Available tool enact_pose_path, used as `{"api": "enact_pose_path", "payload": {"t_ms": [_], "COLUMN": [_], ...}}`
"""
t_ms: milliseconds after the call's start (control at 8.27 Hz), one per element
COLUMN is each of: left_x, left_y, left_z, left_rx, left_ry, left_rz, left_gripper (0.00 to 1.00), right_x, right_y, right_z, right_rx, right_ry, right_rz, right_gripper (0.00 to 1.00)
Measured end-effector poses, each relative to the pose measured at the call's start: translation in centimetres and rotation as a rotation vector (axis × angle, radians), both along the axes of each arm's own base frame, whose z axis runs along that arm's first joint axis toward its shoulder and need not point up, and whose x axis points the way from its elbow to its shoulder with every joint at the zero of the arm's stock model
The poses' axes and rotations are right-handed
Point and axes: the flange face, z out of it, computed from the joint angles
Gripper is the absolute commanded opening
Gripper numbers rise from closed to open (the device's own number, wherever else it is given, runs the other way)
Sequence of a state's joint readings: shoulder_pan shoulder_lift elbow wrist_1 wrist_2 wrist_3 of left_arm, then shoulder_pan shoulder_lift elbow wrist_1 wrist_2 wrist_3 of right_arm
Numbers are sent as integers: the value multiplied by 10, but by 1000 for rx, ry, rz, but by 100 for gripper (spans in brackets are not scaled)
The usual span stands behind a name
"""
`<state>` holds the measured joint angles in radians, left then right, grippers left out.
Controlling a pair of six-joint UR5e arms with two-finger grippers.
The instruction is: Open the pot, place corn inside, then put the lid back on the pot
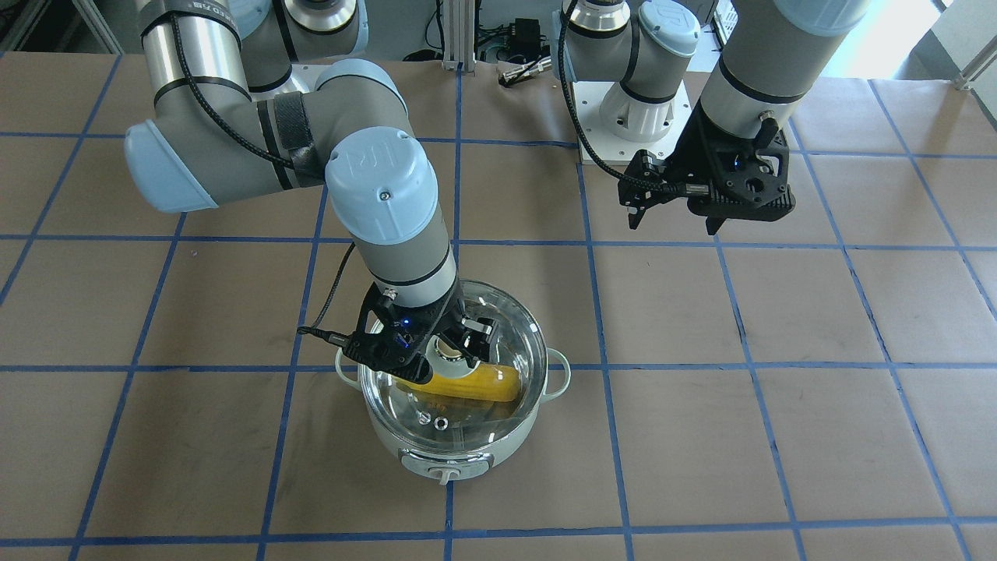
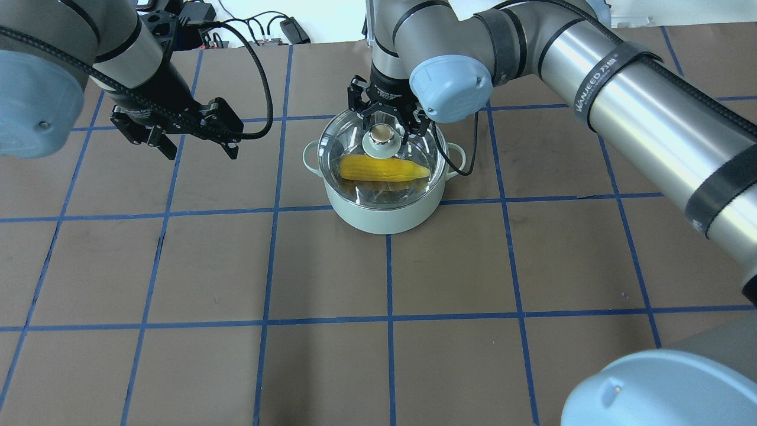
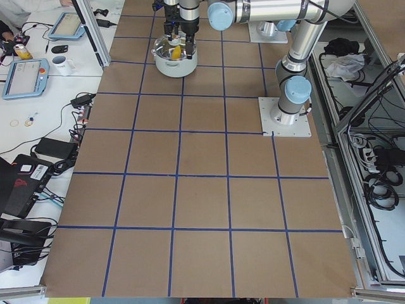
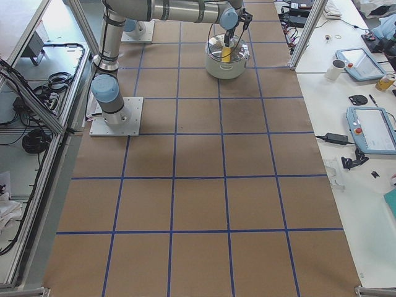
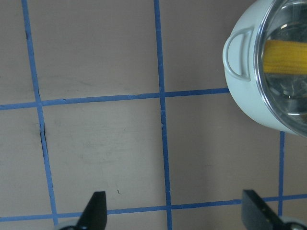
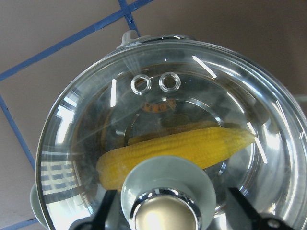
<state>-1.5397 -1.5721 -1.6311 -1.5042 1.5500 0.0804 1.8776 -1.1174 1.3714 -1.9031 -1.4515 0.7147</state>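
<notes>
Hanging above bare counter (image 2: 473,266) at the left of the overhead view, the left end effector (image 2: 202,152) has its two fingers spread wide with nothing between them. Its wrist camera shows brown paper and blue tape lines below, with the pot only at the frame's upper right corner.

Near the middle stands the pale green pot (image 2: 384,216), upright, one loop handle on each side. The glass lid (image 2: 414,155) sits on its rim. Through the glass the yellow corn (image 2: 384,168) lies flat inside the pot, tapered tip toward the view's right.

Over the lid's centre the right end effector (image 2: 390,131) points straight down. Its fingers stand apart on either side of the lid's knob (image 2: 381,136), and the wrist camera shows a gap between each finger and the knob.
</notes>
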Motion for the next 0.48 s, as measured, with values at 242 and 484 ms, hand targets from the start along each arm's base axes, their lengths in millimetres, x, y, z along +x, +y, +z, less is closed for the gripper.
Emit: {"api": "enact_pose_path", "payload": {"t_ms": [242,484], "left_x": [0,-1], "left_y": [0,-1], "left_z": [-1,-3], "left_rx": [-1,0], "left_ry": [-1,0], "left_rz": [0,0], "left_gripper": [100,100], "right_x": [0,-3], "right_y": [0,2], "right_z": [1,15], "right_rx": [-3,-27], "right_ry": [0,13], "right_rz": [5,57], "right_gripper": [92,100]}}
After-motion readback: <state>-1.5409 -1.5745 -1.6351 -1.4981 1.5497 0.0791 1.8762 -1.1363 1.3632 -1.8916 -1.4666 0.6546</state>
